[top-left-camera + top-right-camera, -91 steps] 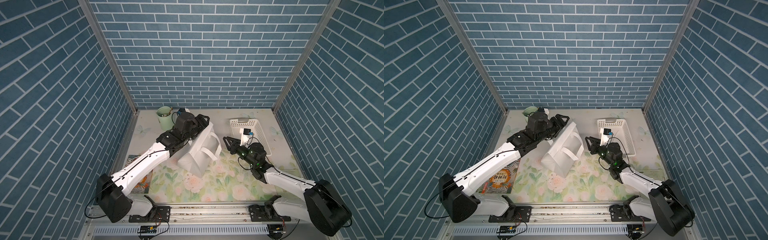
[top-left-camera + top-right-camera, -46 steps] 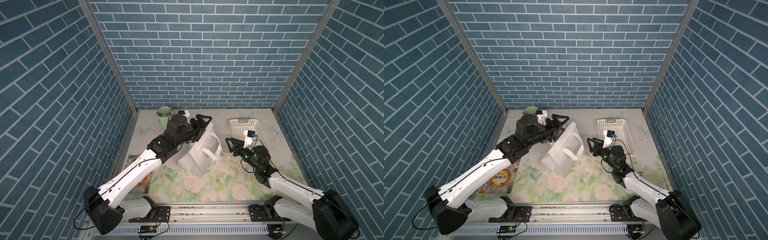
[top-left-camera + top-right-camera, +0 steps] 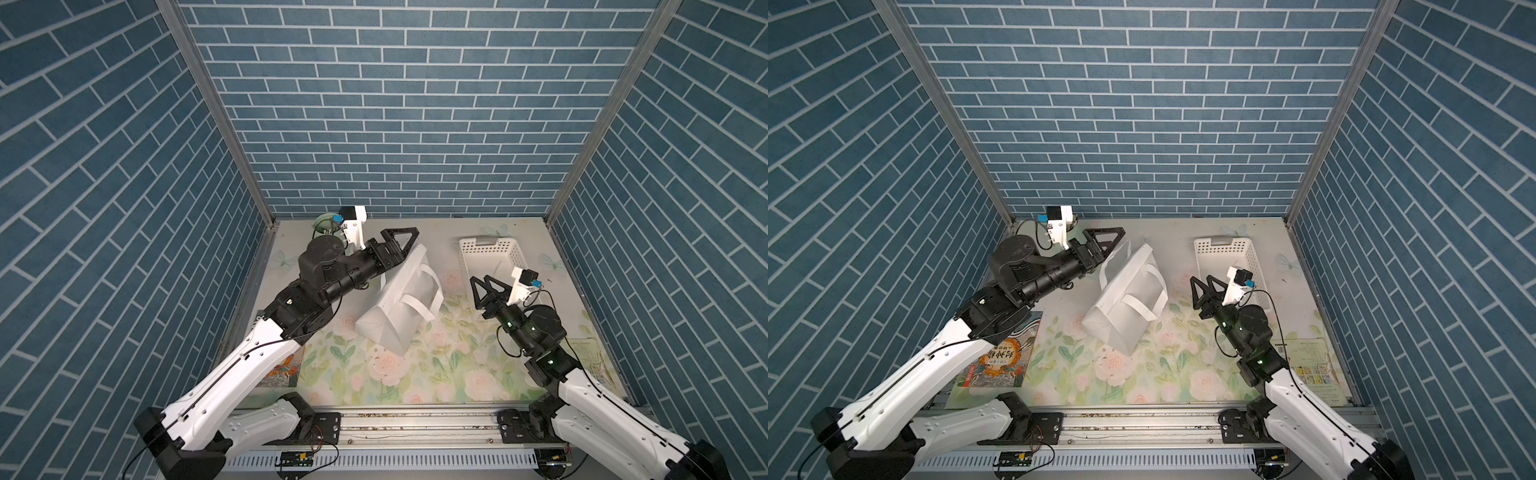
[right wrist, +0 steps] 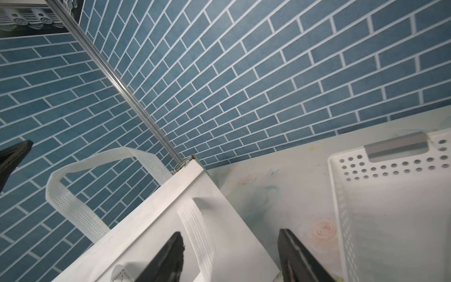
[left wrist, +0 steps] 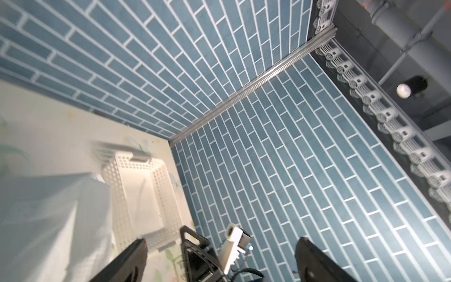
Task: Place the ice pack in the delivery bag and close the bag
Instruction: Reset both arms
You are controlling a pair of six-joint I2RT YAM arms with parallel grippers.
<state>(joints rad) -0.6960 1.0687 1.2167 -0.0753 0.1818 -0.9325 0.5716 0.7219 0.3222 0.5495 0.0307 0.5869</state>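
The white delivery bag (image 3: 397, 309) (image 3: 1125, 301) leans tilted on the flowered mat, both strap handles showing. No ice pack shows in any view. My left gripper (image 3: 409, 240) (image 3: 1116, 240) hovers at the bag's upper back rim, jaws wide open and empty. In the left wrist view I see the walls, the basket, the bag's side and my other arm. My right gripper (image 3: 480, 279) (image 3: 1201, 279) is open to the bag's right, clear of it. In the right wrist view the right gripper (image 4: 230, 233) looks over the bag's side (image 4: 170, 219) and one handle.
A white perforated basket (image 3: 469, 249) (image 3: 1204, 247) (image 4: 390, 168) (image 5: 109, 168) stands at the back right, next to my right wrist. A green cup (image 3: 325, 222) sits in the back left corner. A picture book (image 3: 1000, 357) lies front left, a booklet (image 3: 1308, 365) front right.
My right gripper has opened and drawn back to the right, away from the bag. My left gripper has opened wider and has risen. The bag stays put.
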